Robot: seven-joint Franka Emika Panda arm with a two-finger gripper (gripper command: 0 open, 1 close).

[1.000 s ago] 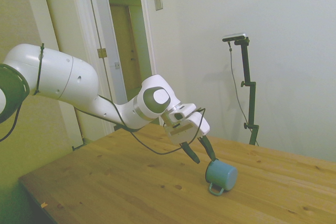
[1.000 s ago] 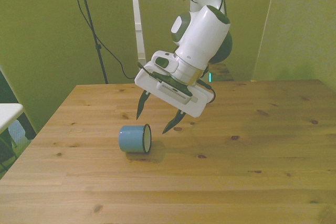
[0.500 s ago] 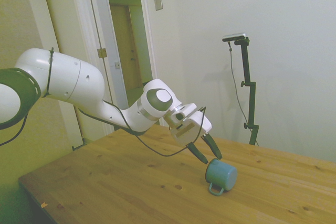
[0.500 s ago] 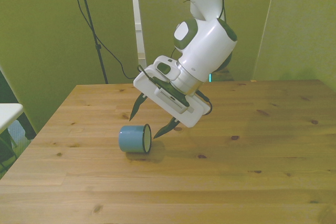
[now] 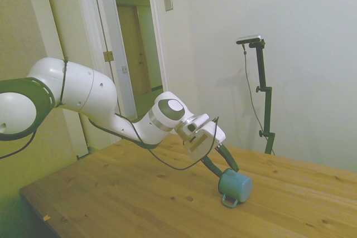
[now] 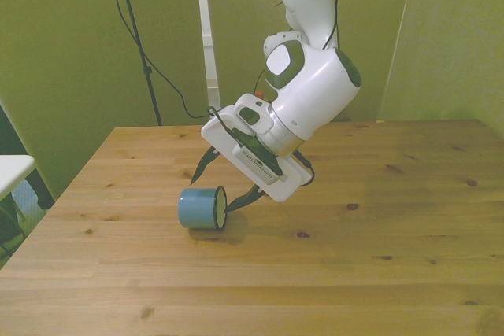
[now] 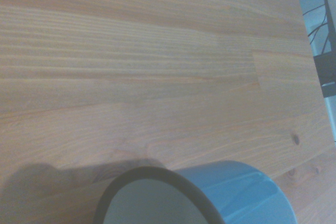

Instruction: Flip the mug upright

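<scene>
Where the side view looks across the wooden table (image 5: 111, 193), gripper (image 5: 218, 166) angled steeply down from the white arm (image 5: 83, 93), dark fingers (image 5: 228, 160) spread apart and closed on nothing; blue-teal mug (image 5: 236, 185) lying on its side just under the fingertips, loop handle (image 5: 228, 200) resting on the boards, one finger reaching the mug's upper flank, though actual contact cannot be told. Black cable (image 5: 178, 163) looping beneath the wrist. Seen from the front view, gripper (image 6: 220, 187) wide open, one fingertip (image 6: 198, 172) just above the mug's (image 6: 200, 208) blue wall, the other low beside the dark rim (image 6: 223, 208) toward the front view's right; pale inside of the mug turned toward that same side, mug lying directly below the spread fingers, table (image 6: 354, 273) bare around it. From the wrist view, close and soft in focus: mug (image 7: 236, 190) immediately ahead of the camera, dark rim and pale interior (image 7: 152, 205) facing it, blue wall curving away, shadow on the table (image 7: 131, 51) planks next to the rim.
</scene>
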